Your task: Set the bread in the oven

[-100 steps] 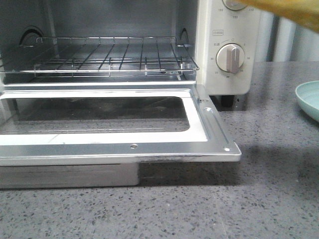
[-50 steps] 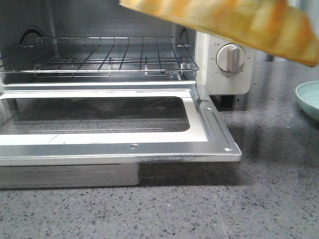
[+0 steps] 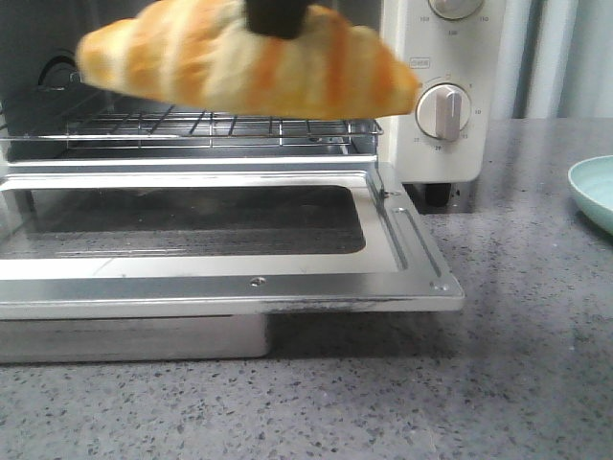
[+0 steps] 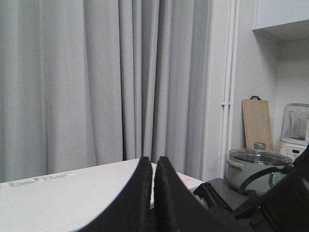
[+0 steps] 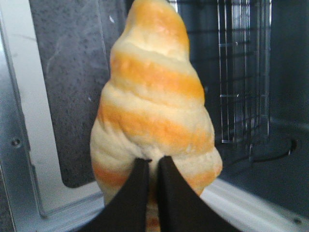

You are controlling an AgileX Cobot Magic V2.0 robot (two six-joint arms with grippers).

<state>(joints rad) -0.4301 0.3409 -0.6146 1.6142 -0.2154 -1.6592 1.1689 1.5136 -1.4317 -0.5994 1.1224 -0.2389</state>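
The bread [image 3: 249,67], golden-orange with pale cream stripes, hangs level in front of the oven's opening, above the wire rack [image 3: 220,125] and the open drop-down door [image 3: 230,287]. My right gripper [image 3: 278,17] is shut on its middle from above; only its black tip shows in the front view. In the right wrist view the black fingers [image 5: 140,183] pinch the bread [image 5: 154,106] over the door glass and rack [image 5: 241,72]. The cream-white oven [image 3: 441,144] stands at the back. My left gripper [image 4: 152,162] is shut and empty, raised, facing a curtain.
A pale green plate [image 3: 596,192] lies at the right edge of the dark speckled counter [image 3: 498,383]. The oven dials [image 3: 442,110] are to the right of the opening. In the left wrist view a pot [image 4: 258,166] and a cutting board [image 4: 257,123] stand behind.
The bread, held by my right gripper, has moved left and down from the top right corner to the front of the oven's opening, above the rack.
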